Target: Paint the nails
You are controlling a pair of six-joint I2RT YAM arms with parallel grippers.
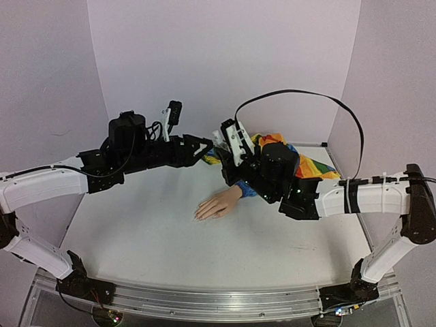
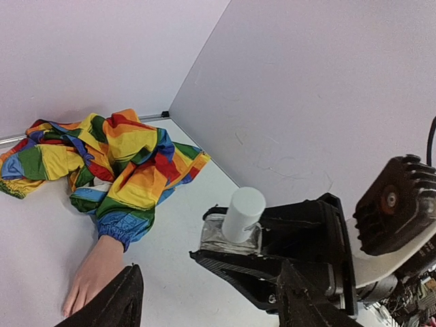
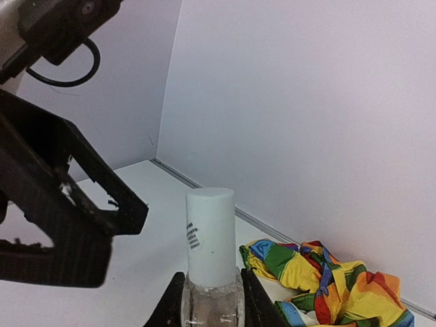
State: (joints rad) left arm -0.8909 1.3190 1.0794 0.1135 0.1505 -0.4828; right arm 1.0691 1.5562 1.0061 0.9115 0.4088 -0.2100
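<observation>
The peach mannequin hand (image 1: 219, 203) lies palm down mid-table, fingers pointing left; its nails (image 1: 199, 216) are too small to make out. Its rainbow patchwork sleeve (image 1: 303, 163) bunches at the back right. My right gripper (image 1: 222, 140) is shut on a small clear bottle (image 3: 211, 303) with a white cylindrical cap (image 3: 210, 235), held upright above the table behind the hand. My left gripper (image 1: 203, 147) is open and empty, its fingers (image 2: 126, 300) spread wide just left of the cap (image 2: 244, 212). The hand also shows in the left wrist view (image 2: 95, 272).
Lilac walls close the table on the left, back and right. A black cable (image 1: 300, 95) arcs over the right arm. The sleeve (image 2: 116, 160) spreads toward the back corner. The left gripper's black fingers (image 3: 61, 218) fill the left of the right wrist view.
</observation>
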